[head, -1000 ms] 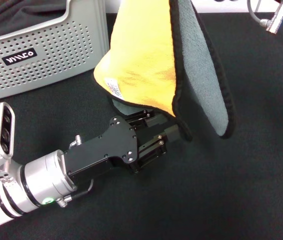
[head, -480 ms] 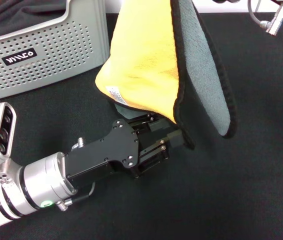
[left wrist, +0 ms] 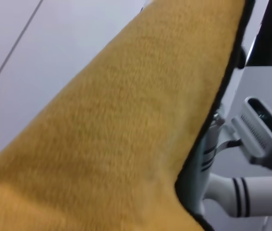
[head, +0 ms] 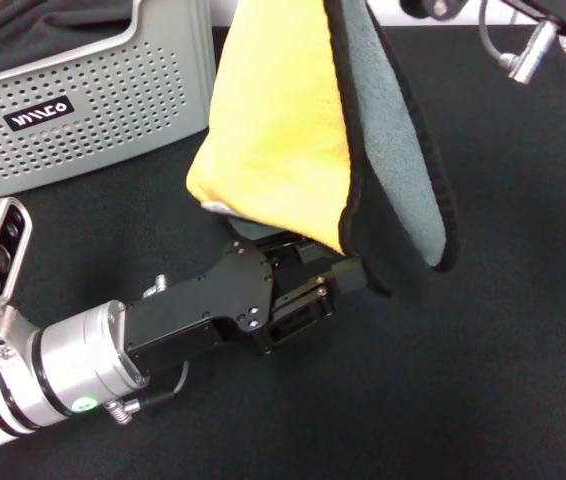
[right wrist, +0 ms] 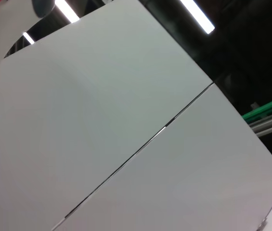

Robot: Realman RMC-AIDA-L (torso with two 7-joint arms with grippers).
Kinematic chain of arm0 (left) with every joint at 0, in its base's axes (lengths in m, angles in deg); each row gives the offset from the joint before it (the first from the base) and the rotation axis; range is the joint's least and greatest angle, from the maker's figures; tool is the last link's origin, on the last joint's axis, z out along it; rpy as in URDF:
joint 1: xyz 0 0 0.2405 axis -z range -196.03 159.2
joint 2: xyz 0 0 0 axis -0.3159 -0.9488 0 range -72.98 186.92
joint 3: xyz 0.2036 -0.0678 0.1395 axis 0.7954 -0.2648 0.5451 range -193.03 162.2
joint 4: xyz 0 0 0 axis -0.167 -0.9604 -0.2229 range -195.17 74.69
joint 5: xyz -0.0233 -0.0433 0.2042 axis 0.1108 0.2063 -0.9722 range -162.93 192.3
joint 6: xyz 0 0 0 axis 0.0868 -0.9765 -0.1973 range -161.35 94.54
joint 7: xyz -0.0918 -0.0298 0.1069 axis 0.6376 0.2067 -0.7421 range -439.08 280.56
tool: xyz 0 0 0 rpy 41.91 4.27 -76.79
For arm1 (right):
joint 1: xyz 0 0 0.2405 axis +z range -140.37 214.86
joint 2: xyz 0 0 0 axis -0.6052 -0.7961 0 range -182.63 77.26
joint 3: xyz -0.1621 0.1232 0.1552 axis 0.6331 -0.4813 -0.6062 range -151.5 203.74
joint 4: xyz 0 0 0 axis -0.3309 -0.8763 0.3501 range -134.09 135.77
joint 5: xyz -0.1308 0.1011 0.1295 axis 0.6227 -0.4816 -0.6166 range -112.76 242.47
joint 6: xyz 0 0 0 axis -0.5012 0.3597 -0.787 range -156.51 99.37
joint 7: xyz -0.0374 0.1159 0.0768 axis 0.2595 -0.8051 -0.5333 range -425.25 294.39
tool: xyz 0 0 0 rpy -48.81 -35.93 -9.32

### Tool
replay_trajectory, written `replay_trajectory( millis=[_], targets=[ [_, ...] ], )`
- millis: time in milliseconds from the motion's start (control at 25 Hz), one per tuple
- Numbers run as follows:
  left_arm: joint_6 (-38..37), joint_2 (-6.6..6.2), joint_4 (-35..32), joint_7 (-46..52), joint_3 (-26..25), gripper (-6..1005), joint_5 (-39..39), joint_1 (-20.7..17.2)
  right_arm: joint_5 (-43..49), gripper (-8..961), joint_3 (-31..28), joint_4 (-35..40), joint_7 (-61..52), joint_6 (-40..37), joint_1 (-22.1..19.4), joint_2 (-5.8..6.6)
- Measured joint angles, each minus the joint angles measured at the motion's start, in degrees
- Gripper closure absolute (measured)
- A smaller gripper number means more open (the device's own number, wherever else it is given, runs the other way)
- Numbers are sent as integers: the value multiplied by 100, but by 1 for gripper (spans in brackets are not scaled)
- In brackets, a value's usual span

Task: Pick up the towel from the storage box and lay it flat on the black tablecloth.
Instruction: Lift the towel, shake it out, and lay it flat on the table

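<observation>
The towel [head: 283, 120] hangs folded over the black tablecloth [head: 503, 350], yellow-orange side facing me, grey-green side [head: 403, 180] at its right. Its top runs out of the head view, so what holds it is hidden. My left gripper [head: 318, 262] sits low at the towel's bottom edge, open, with that edge hanging over its upper finger and the lower fingertip [head: 351, 276] at the bottom corner. The yellow side covers about half of the left wrist view [left wrist: 117, 134]. The storage box [head: 113, 110] stands at the back left. Only part of my right arm [head: 528, 45] shows, at the top right.
Dark charcoal bunched fabric [head: 33, 25] lies in the box. The right wrist view shows white panels [right wrist: 126, 120] and ceiling lights. The left arm's silver forearm [head: 63, 360] lies across the cloth's front left.
The towel has shifted a little left and its white tag now shows only as a sliver. The right arm's parts have come further into the top right. The left gripper has stayed under the towel's edge.
</observation>
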Motion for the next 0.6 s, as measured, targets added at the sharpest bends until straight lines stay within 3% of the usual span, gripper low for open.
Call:
replay_trajectory(
  millis=[600],
  targets=[
    [-174,-17,2,46,7,589,-29,-38,-158,947,126,-16,465,178,-15,0]
  ],
)
